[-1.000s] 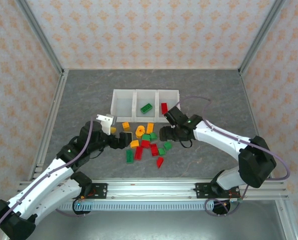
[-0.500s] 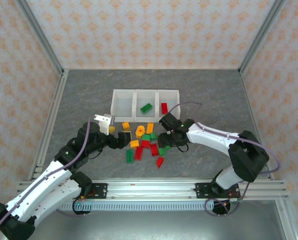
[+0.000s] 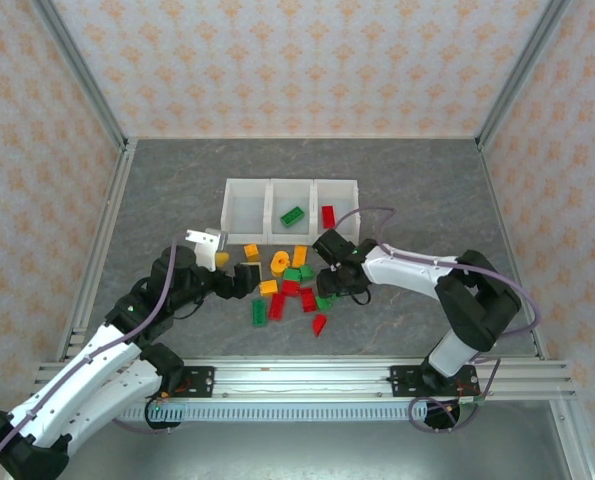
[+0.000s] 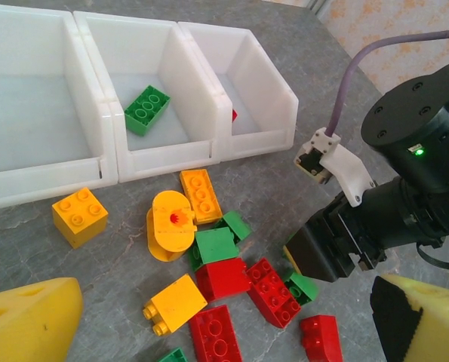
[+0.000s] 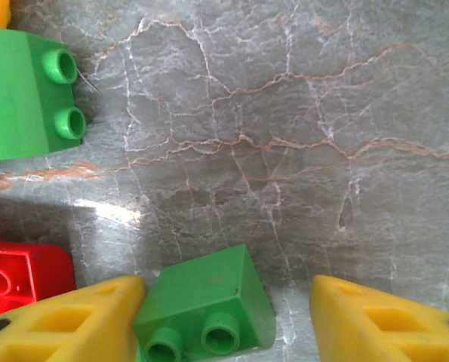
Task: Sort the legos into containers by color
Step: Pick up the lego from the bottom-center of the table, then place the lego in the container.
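3 bins [image 3: 292,181] in row: mid has 1 green lego [image 3: 292,214], right has 1 red lego [image 3: 328,216]. Pile [image 3: 290,287] on table [image 3: 177,190] just before bins: approx 4 yellow, 4 red, 5 green; some overlap, count unsure. R claw [image 5: 226,290] part-open astride green brick [image 5: 209,298], one finger [image 5: 81,317] touching, other apart. L claw [image 4: 228,309] wide open, holds nothing.

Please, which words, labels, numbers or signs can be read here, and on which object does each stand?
None can be read. The bricks and bins bear no legible print; stud tops are too small to tell. The right arm housing carries a green light, no text.
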Controlling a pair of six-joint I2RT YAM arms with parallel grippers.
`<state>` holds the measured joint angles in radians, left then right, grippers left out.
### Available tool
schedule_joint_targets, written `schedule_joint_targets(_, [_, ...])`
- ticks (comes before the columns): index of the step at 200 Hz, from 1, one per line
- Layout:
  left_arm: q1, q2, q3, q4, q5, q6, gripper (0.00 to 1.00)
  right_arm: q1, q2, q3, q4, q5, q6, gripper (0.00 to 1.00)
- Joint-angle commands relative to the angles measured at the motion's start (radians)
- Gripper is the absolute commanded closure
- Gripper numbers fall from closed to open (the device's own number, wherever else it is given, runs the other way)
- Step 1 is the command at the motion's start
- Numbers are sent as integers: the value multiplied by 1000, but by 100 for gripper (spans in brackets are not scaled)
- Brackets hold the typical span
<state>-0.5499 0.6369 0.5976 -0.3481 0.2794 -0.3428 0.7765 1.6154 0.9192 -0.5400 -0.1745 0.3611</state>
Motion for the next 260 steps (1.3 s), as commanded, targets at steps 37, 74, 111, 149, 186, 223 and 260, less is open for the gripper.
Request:
schedule_joint_targets(37, [-7, -18, 5, 12, -27, 2, 1, 3, 43, 27, -29, 66, -20, 62])
schedule_joint_targets(74, [-8, -34, 5, 12, -37, 1, 1, 3, -12, 122, -100, 100, -23, 70])
schedule_joint_targets(111, [-8, -34, 5, 13, -38, 2, 1, 3, -40, 318, -115, 142, -40, 71])
schedule_joint_targets(149, [-8, -30, 5, 12, -32, 4, 1, -7, 113, 574, -73, 147, -108, 71])
schedule_joint_targets(186, [-8, -48, 4, 14, -34, 4, 1, -31, 366, 851, -100, 135, -189, 72])
schedule_joint_targets(223, [-9, -66, 4, 12, -41, 5, 1, -74, 557, 1065, -127, 128, -228, 73])
schedule_joint_targets(260, [-10, -74, 5, 10, -51, 4, 1, -107, 628, 1133, -118, 105, -228, 67])
